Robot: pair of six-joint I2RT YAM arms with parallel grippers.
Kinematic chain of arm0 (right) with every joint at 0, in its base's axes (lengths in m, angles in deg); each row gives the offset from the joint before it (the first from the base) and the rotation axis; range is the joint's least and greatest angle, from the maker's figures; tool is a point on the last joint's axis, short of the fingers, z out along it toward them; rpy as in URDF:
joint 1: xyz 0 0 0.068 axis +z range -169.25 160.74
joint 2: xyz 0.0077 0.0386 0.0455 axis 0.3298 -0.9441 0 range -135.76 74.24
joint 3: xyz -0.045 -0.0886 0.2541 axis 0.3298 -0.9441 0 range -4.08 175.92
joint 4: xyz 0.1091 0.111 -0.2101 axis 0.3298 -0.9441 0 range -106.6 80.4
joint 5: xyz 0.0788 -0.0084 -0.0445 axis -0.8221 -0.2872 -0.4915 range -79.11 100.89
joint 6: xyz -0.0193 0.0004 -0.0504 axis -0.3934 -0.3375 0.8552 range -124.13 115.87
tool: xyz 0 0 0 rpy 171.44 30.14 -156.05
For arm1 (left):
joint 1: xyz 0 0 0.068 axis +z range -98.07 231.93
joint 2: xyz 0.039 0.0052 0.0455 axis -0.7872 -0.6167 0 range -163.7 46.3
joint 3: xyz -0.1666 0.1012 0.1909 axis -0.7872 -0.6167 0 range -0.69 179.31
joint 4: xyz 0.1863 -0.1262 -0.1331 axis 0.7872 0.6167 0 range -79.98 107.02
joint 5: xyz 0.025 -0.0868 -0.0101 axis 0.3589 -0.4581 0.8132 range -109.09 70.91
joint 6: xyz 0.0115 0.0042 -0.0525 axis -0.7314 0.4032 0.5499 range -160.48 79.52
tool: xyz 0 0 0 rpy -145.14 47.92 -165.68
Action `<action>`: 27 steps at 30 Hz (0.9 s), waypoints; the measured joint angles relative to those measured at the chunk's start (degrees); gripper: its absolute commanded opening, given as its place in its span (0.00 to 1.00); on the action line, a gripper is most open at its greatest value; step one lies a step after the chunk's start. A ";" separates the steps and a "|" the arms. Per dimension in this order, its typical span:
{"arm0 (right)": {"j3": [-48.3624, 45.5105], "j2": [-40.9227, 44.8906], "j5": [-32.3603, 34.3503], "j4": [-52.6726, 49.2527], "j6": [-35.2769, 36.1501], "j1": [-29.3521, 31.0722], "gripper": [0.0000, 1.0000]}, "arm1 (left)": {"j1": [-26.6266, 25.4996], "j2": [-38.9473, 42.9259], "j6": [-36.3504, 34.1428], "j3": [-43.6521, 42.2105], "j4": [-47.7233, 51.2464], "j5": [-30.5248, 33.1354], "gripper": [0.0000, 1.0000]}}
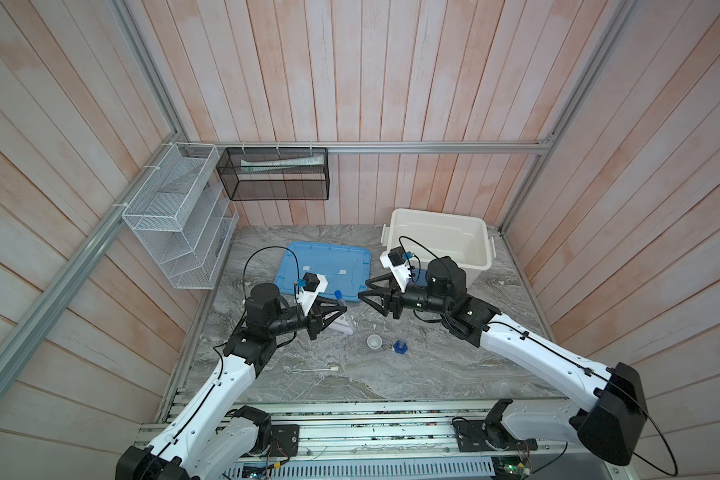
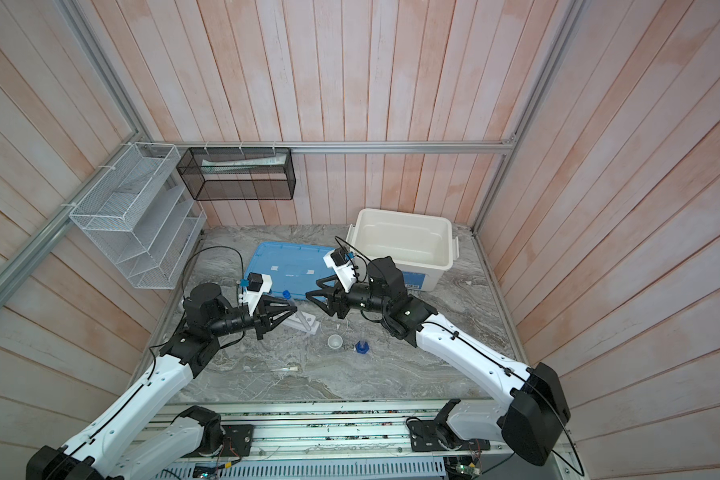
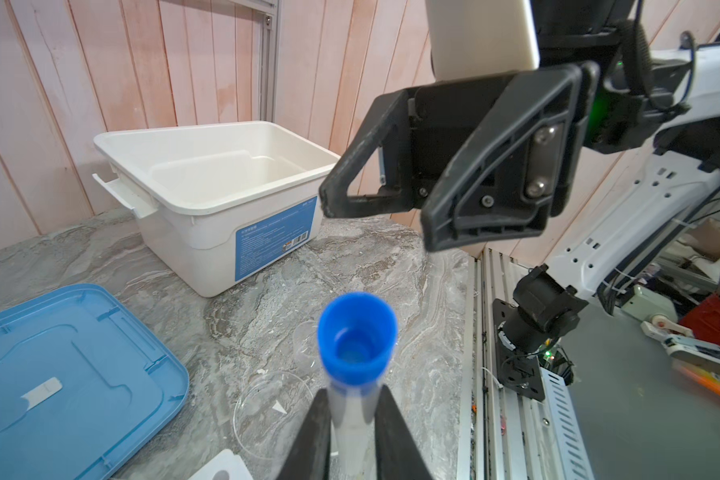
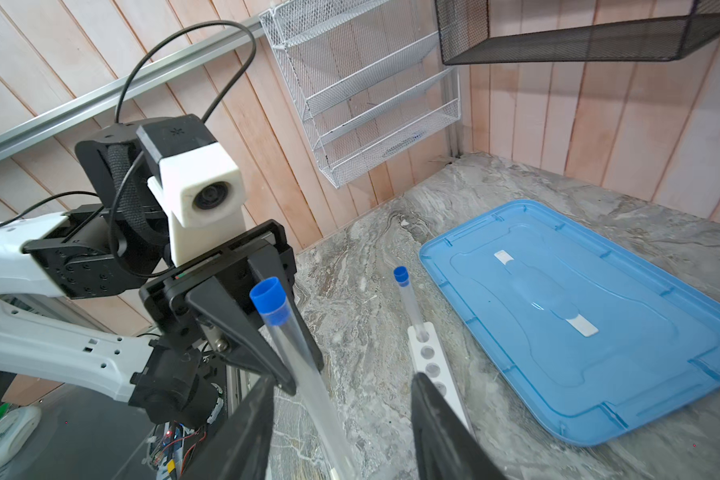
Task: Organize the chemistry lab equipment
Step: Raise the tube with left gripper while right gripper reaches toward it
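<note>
My left gripper [image 1: 344, 308] [image 3: 352, 392] is shut on a clear test tube [image 3: 352, 419] just below its blue cap [image 1: 339, 294] [image 3: 356, 336], holding it steeply tilted above the white rack [image 1: 344, 327] [image 4: 429, 361]. A second blue-capped tube [image 4: 408, 303] stands in the rack's end hole. My right gripper [image 1: 362, 289] [image 4: 344, 378] hovers open facing the left one; the held tube shows in its gap, touching neither finger. A white-capped tube [image 1: 312, 368] lies nearer the front. The white round dish [image 1: 374, 341] and blue hexagonal-based piece [image 1: 400, 347] stand right of the rack.
A clear round dish [image 3: 271, 407] lies flat beside the rack. The blue lid [image 1: 325, 266] lies behind the grippers, and the open white bin [image 1: 479, 270] stands at the back right. White [image 1: 179, 216] and black [image 1: 277, 174] wire baskets hang on the walls.
</note>
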 measured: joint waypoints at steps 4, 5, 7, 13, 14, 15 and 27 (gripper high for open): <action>2.99 -3.15 0.11 -0.98 1.75 1.51 0.53 | 0.00 0.24 0.96 -0.24 -1.44 -1.25 0.21; 3.56 -3.63 0.11 -1.20 2.21 1.86 0.53 | 0.00 0.39 0.96 -0.37 -1.46 -1.31 0.21; 4.63 -4.39 0.09 -1.64 2.99 2.47 0.53 | 0.00 0.50 0.96 -0.50 -1.49 -1.31 0.21; 6.25 -5.11 0.11 -2.93 4.59 3.13 0.52 | 0.00 0.52 0.85 -0.76 -1.44 -1.27 0.17; 6.25 -5.11 0.13 -3.08 4.70 3.13 0.52 | 0.00 0.52 0.74 -0.76 -1.44 -1.25 0.16; 6.25 -5.11 0.31 -3.28 4.74 3.13 0.52 | 0.00 0.48 0.70 -0.76 -1.44 -1.25 0.16; 5.99 -0.28 2.58 -5.64 6.45 3.19 0.56 | 0.00 0.37 -0.20 -0.76 -1.22 -0.52 0.16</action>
